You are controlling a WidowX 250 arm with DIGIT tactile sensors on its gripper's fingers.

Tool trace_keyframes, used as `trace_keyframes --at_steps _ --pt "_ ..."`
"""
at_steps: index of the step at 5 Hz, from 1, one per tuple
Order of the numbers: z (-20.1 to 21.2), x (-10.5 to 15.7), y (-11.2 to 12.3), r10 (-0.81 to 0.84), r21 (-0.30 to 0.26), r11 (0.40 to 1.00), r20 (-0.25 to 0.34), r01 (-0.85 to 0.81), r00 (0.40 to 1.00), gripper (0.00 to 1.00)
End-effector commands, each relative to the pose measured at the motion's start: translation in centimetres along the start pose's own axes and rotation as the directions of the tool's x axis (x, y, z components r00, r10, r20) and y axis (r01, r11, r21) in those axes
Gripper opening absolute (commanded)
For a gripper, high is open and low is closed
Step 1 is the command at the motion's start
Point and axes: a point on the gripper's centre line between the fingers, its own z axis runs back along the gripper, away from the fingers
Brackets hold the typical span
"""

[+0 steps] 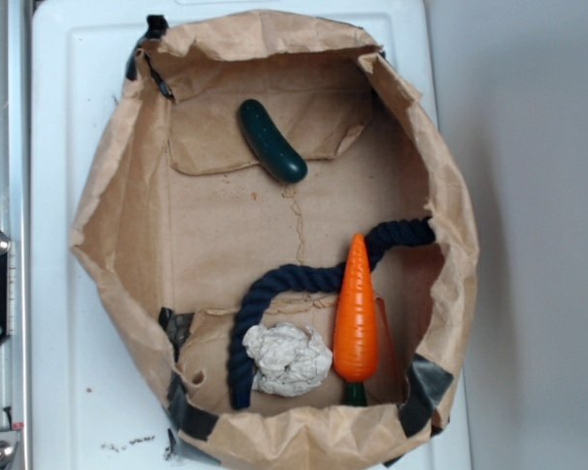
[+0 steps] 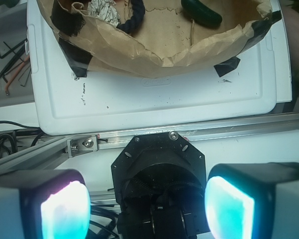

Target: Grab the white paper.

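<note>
The white paper (image 1: 288, 359) is a crumpled off-white ball lying inside the brown paper bag (image 1: 117, 206), near its front edge, between a dark blue rope (image 1: 274, 289) and an orange carrot (image 1: 356, 311). In the wrist view only a part of the white paper (image 2: 102, 10) shows at the top edge, inside the bag (image 2: 154, 50). My gripper (image 2: 147, 209) is far from it, above the robot's black base (image 2: 159, 169) and off the bag. Its two glowing pads (image 2: 64, 211) stand wide apart with nothing between them. The exterior view does not show the gripper.
A dark green cucumber (image 1: 271, 140) lies at the bag's far side. The bag sits on a white board (image 1: 68, 117) with an aluminium rail (image 2: 199, 130) along one edge. Loose tools (image 2: 12, 55) lie beside the board.
</note>
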Motion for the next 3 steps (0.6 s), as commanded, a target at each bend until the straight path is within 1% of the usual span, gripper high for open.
trace_keyframes --at_steps 1,2,3 --pt "0.0 0.0 0.0 0.0 0.0 1.0 0.0 0.0 1.0 1.0" --pt "-1.2 4.9 -0.6 0.016 -0.004 1.0 0.04 -0.016 0.999 1.0" --pt "-2.2 8.1 -0.4 0.021 -0.019 1.0 0.059 -0.02 0.998 1.0"
